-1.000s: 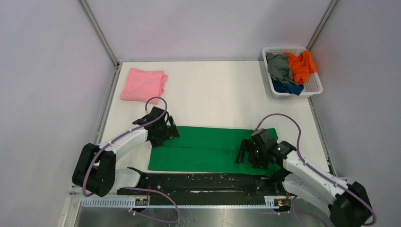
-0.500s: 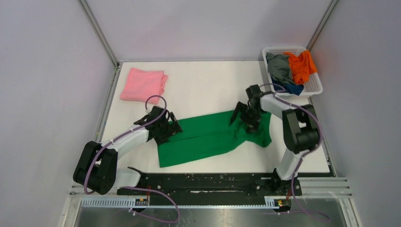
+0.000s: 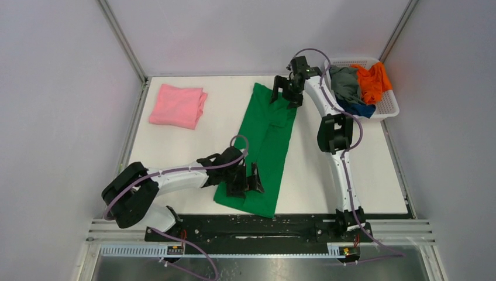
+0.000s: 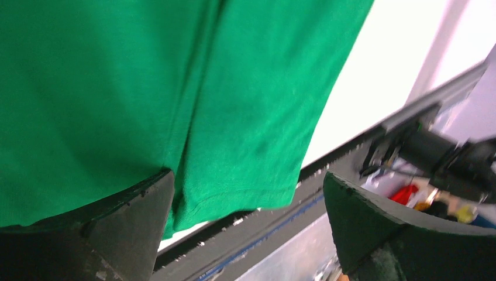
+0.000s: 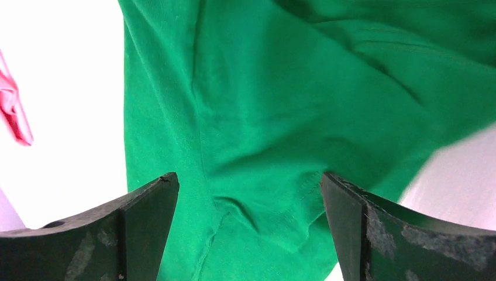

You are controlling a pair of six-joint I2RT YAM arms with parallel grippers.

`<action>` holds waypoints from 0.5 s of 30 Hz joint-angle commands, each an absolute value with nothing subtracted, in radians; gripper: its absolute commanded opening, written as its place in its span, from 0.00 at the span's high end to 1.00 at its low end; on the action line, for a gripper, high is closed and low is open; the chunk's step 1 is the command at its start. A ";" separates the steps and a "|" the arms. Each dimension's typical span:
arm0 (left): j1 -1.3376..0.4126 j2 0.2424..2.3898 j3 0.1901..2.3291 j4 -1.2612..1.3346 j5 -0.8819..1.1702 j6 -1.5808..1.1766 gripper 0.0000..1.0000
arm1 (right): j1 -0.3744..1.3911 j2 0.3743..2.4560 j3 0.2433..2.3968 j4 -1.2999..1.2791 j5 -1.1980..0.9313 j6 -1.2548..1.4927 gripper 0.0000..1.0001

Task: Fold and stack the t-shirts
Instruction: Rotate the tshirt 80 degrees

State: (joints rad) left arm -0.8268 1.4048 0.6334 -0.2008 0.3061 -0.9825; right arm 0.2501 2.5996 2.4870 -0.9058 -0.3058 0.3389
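Observation:
A bright green t-shirt lies as a long folded strip running from the far middle of the table to its near edge. My left gripper stands open over the strip's near end; in the left wrist view the green cloth fills the frame above the open gripper. At the far end my right gripper is open, with the green hem between and below its spread fingers. The pink t-shirt lies folded at the far left. Grey, orange and dark blue t-shirts sit in the basket.
The white slatted basket stands at the far right corner. A black rail runs along the near table edge, also in the left wrist view. The pink cloth shows at the right wrist view's left edge.
The green t-shirt has swung from lying across the near table to running front to back. My right arm has stretched to the far end; my left gripper has moved right, toward the near edge.

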 commanded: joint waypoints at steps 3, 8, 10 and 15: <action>-0.899 1.448 0.705 -0.181 0.416 -0.926 0.01 | 0.259 2.474 2.505 -0.907 -0.326 0.290 0.00; -0.901 1.309 0.725 -0.208 0.293 -0.926 0.01 | 0.286 2.223 2.251 -0.889 -0.212 0.255 0.01; -0.901 1.228 0.714 -0.265 0.221 -0.917 0.01 | 0.299 2.100 2.096 -0.857 -0.177 0.264 0.01; -0.894 1.001 0.658 -0.530 -0.058 -0.913 0.01 | 0.337 1.736 1.558 -0.605 -0.146 0.330 0.00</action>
